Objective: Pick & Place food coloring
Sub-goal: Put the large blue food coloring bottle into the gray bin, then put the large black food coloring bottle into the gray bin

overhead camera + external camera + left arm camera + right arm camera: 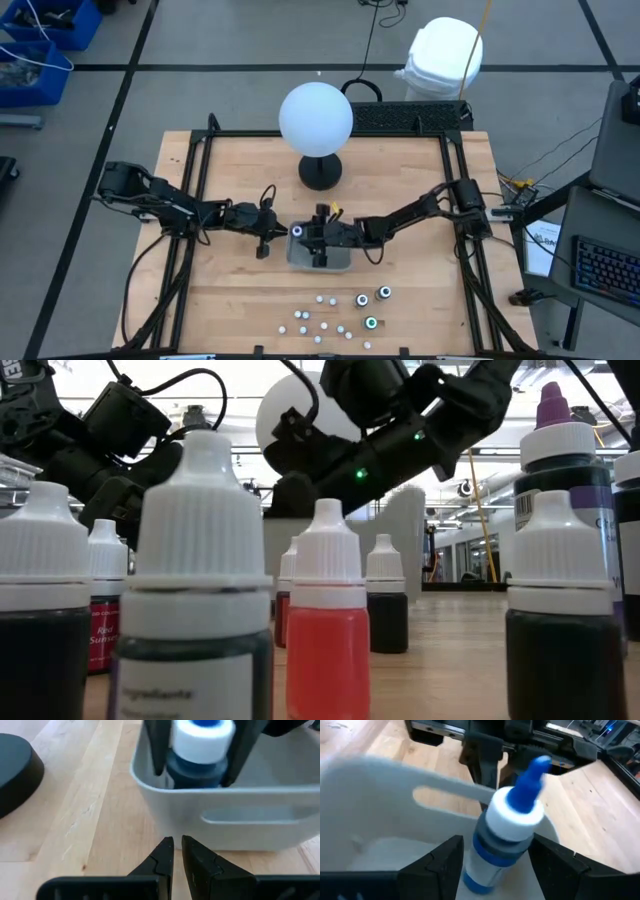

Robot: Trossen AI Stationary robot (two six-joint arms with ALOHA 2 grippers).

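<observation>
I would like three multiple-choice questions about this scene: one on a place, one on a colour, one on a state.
1. Where does the blue-tipped, white-capped bottle stand?
A. inside the shallow grey rectangular tray
B. beside the black lamp base
C. among the bottles at the table's front edge

2. What colour is the big globe on the black base?
A. teal
B. white
C. red

3. How are the fingers of the right gripper?
A. shut tight with nothing between them
B. out of view
C. apart, either side of the bottle

Answers: 1 A, tray walls surround it in both wrist views. 2 B, the high view shows it white. 3 C, gaps show beside the bottle.
</observation>
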